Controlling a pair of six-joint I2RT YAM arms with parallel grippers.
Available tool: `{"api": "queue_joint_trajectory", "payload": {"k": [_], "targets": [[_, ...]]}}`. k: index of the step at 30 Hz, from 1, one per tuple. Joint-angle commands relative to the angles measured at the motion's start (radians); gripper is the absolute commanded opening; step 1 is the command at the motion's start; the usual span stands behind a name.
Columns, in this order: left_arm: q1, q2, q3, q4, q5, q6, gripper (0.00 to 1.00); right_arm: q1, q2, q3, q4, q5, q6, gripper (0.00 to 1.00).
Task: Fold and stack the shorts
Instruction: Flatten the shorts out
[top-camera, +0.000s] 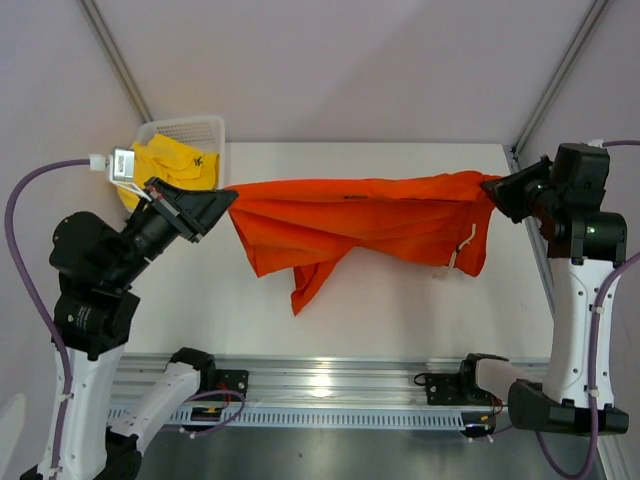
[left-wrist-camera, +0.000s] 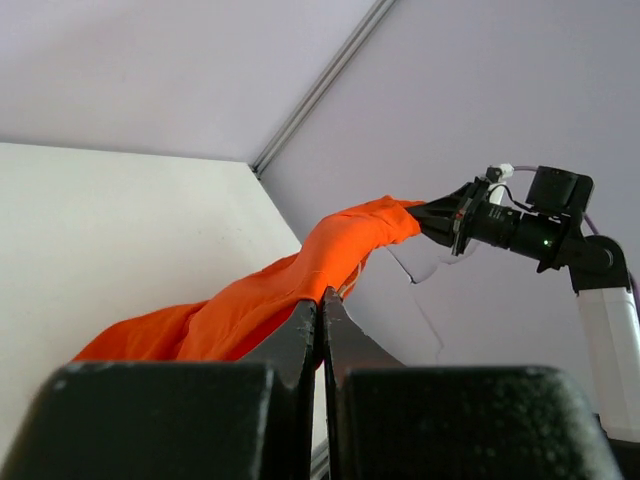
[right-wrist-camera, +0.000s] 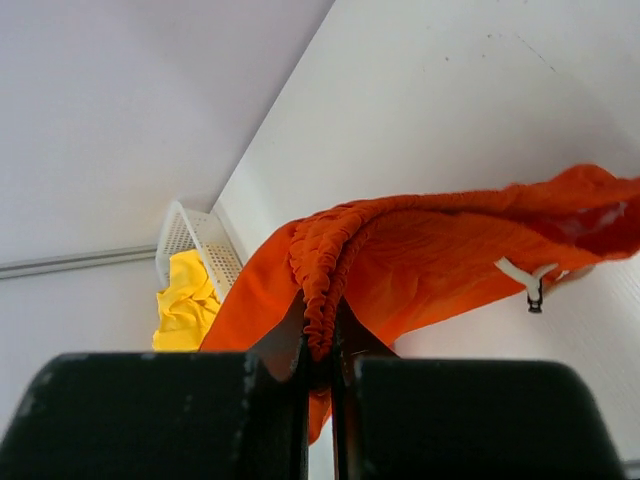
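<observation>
the white worktop (top-camera: 400, 300) fills the middle of the view. above it the orange-red shorts (top-camera: 370, 215) hang stretched between the two arms, one leg drooping toward the near side. at the far left corner sits the mesh basket (top-camera: 190, 130), with the yellow shorts (top-camera: 175, 165) bunched inside. the left gripper (top-camera: 228, 200) is clamped on the left end of the orange-red shorts, and the right gripper (top-camera: 490, 187) is pinched on the gathered waistband at the right end. a white drawstring (right-wrist-camera: 528, 277) dangles near that end.

Camera layout, three views.
Overhead from behind, looking down; wrists close-up, facing inward along shared orange shorts (top-camera: 360, 215).
</observation>
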Motion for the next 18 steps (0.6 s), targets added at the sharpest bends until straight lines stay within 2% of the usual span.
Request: {"api": "queue_joint_trajectory", "payload": {"k": [1,7,13,18], "targets": [[0.009,0.007,-0.027,-0.005,0.0,0.003,0.0,-0.01,-0.013,-0.015,-0.015,-0.009,0.009,0.0],[0.014,0.011,-0.128,0.063,-0.013,0.003,0.0,-0.01,-0.033,-0.157,0.073,-0.032,0.029,0.0],[0.048,0.088,-0.173,0.127,0.026,-0.006,0.0,-0.004,0.024,-0.167,0.128,-0.023,0.029,0.0],[0.172,0.211,-0.188,0.273,0.162,-0.068,0.0,0.008,0.137,-0.15,0.241,-0.057,0.052,0.0]]}}
